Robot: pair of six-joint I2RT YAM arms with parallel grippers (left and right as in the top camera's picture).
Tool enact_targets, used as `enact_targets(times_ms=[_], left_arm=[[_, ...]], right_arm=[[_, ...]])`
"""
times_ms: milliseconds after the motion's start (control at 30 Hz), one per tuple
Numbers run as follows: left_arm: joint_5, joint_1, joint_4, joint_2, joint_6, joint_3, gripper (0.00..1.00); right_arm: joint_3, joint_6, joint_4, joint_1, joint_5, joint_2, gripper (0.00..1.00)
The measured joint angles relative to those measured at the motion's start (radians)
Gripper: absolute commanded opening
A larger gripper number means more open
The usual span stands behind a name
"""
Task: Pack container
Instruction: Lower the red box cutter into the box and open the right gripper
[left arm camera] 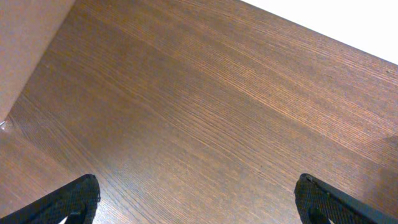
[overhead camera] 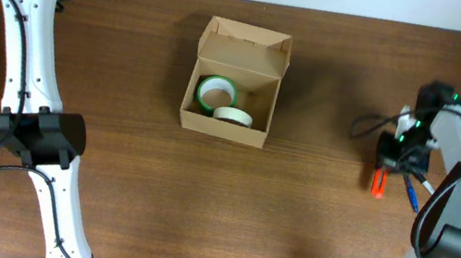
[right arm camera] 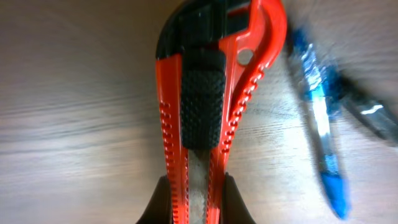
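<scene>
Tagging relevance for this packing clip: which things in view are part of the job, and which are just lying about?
Part of the job: container, lid open; green tape roll and white tape roll inside it; red utility knife, clamped in the right gripper.
Lying about: blue pen, untouched beside the knife, possibly next.

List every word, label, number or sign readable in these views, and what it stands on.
None can be read. The cardboard box is plain; the green tape roll and white tape roll show no print; the red utility knife has only moulded ridges; the blue pen is too blurred to tell.
</scene>
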Motion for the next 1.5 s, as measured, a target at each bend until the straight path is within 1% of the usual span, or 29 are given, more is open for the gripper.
enact_targets(times_ms=[133, 267, 367, 467, 633, 667, 833, 1000, 1167, 1500], left_arm=[[0.000, 0.000, 0.000, 0.000, 0.000, 0.000, 1.00], [0.000, 0.000, 0.000, 0.000, 0.000, 0.000, 1.00], [0.000, 0.000, 0.000, 0.000, 0.000, 0.000, 1.00], [0.000, 0.000, 0.000, 0.000, 0.000, 0.000, 1.00], [0.000, 0.000, 0.000, 0.000, 0.000, 0.000, 1.00], [0.000, 0.000, 0.000, 0.000, 0.000, 0.000, 1.00], [0.000, 0.000, 0.000, 0.000, 0.000, 0.000, 1.00], [0.000, 0.000, 0.000, 0.000, 0.000, 0.000, 1.00], [0.000, 0.000, 0.000, 0.000, 0.000, 0.000, 1.00], [0.000, 0.000, 0.000, 0.000, 0.000, 0.000, 1.00]], right_arm=[[0.243, -0.001, -0.092, 0.063, -0.001, -0.021, 0.04], [0.526, -0.026, -0.154, 0.175, -0.002, -0.055, 0.04], [0.675, -0.072, -0.165, 0.282, -0.003, -0.075, 0.04], [0.753, -0.148, -0.163, 0.412, -0.005, -0.093, 0.04], [0.767, -0.316, -0.154, 0.644, -0.009, -0.082, 0.04], [0.767, -0.334, -0.154, 0.662, -0.010, -0.076, 0.04], [0.767, -0.528, -0.158, 0.805, -0.020, 0.020, 0.06], [0.767, -0.618, -0.165, 0.831, -0.023, 0.128, 0.04], [0.767, -0.689, -0.183, 0.826, -0.023, 0.189, 0.04], [0.767, -0.753, -0.190, 0.825, -0.023, 0.254, 0.04]])
